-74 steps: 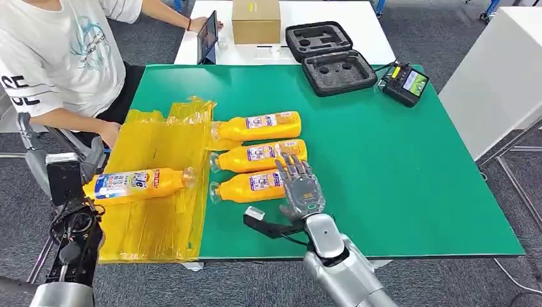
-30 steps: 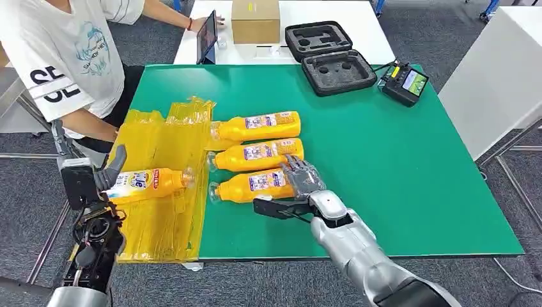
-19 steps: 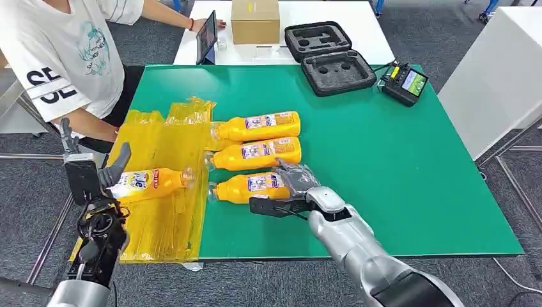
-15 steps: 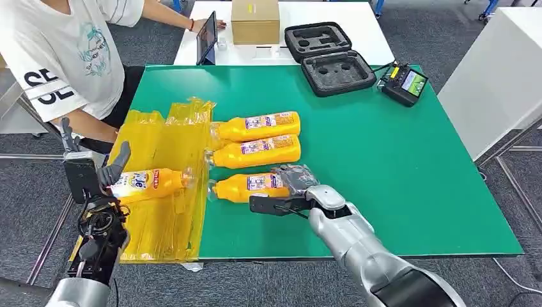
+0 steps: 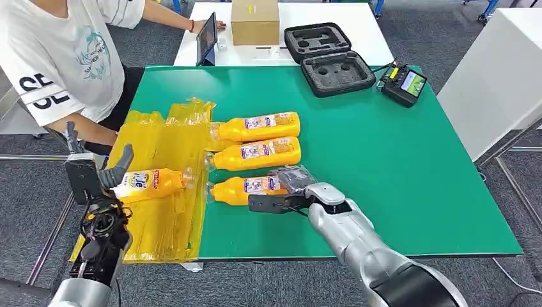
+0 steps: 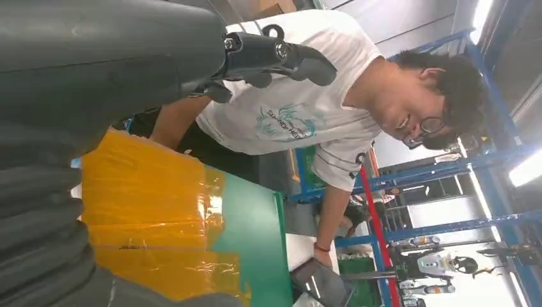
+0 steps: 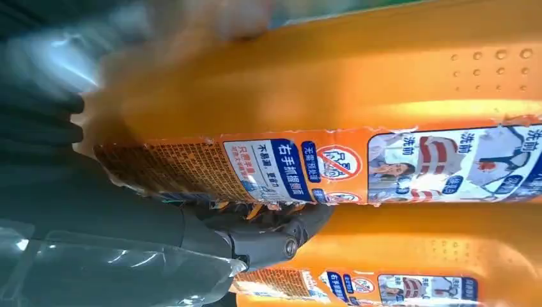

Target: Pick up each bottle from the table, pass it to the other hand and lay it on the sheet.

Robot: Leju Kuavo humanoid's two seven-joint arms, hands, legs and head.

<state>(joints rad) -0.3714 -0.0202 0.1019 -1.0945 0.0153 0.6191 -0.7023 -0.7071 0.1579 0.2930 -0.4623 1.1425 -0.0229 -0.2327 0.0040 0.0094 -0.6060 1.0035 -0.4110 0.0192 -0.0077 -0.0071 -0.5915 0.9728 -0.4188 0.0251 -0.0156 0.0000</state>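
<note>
Three orange bottles lie side by side on the green table [image 5: 383, 166]: far [image 5: 255, 126], middle [image 5: 255, 152], near [image 5: 243, 188]. My right hand [image 5: 295, 182] wraps its fingers over the near bottle's base, thumb stretched along its front. Close up, the right wrist view has this bottle [image 7: 383, 83] against my palm, a finger [image 7: 255, 240] under it and the middle bottle [image 7: 415, 256] beyond. Another bottle [image 5: 153, 183] lies on the yellow sheet [image 5: 160, 141]. My left hand [image 5: 96, 182] sits at its base end, thumb raised, fingers [image 6: 281, 54] spread, holding nothing.
A person in a white shirt [image 5: 64, 57] sits at the table's far left, close to the sheet. At the back stand a black foam case [image 5: 329, 57], a cardboard box [image 5: 255, 20], a tablet [image 5: 208, 35] and a controller [image 5: 404, 83]. A white table [image 5: 505, 70] stands to the right.
My right hand went from lying flat over the near bottle to curling around its base, nudging it slightly left. My left hand's thumb stayed raised beside the bottle on the sheet.
</note>
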